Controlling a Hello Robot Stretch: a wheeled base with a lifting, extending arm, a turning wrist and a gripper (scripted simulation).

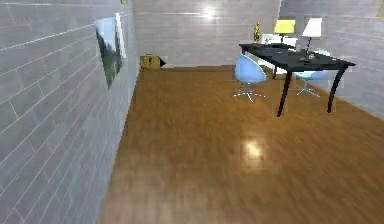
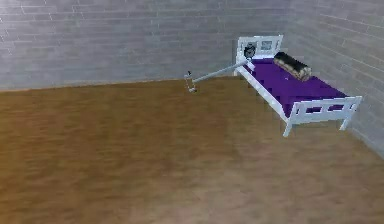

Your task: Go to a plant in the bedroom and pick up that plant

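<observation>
Fwd view: wood floor (image 1: 200, 150), grey brick wall (image 1: 50, 90) on the left w/ a picture (image 1: 110, 48) on it. A small yellow-brown thing (image 1: 150, 62) sits on the floor by the far wall. At the right stands a black desk (image 1: 300, 62) w/ two pale blue chairs (image 1: 249, 70) at it. On the desk: white-shade lamp (image 1: 312, 28), yellow item (image 1: 285, 27), small gold-ish blob (image 1: 257, 32). Arm side view: white-frame bed (image 2: 300, 95) w/ purple cover in the far right corner, and a dark bundle (image 2: 293, 65) near its head. The thin grey rod (image 2: 215, 72) in front of the bed is my own arm, w/ the gripper at its left end. Whether any of these blobs is the plant can't be told. Gripper state: can't tell.
</observation>
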